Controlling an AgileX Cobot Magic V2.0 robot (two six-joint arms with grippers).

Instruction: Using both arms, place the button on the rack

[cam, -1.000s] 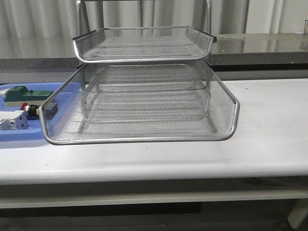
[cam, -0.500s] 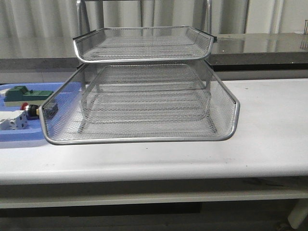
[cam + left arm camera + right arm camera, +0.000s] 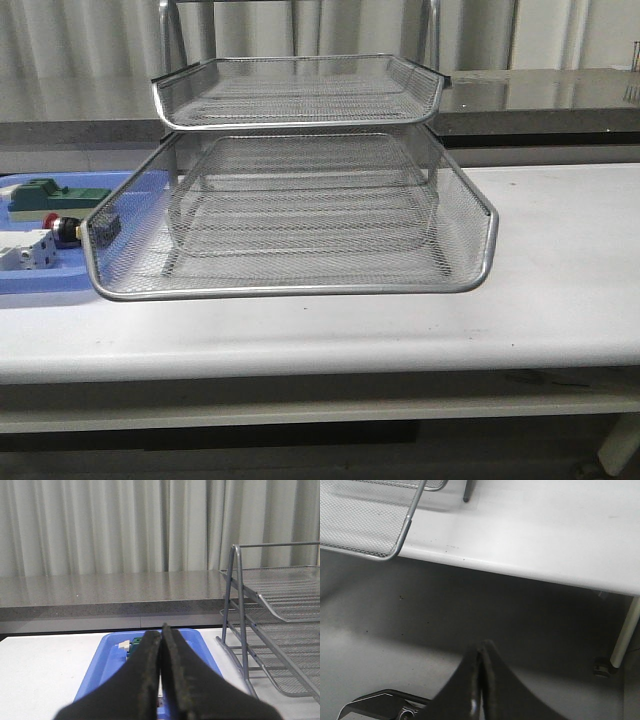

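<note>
Red-headed, black-bodied push-button point(image 3: 62, 229) lies in flat blue plastic tray point(image 3: 45, 283), left of silver wire-mesh rack point(image 3: 300, 215), long axis roughly left-right. Left gripper point(image 3: 161, 647) nearer, short of tray, jaws together, empty. Right gripper point(image 3: 480, 672) off table edge, jaws together.

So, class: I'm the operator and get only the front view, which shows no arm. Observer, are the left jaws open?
Observer: No, the left jaws are shut with nothing between them, aimed at the blue tray.
Operator: And the right jaws?
Observer: Shut too, and empty.
Operator: Are they over the table?
Observer: No, off it. They hang over the floor, with the table edge and a rack corner ahead.
</note>
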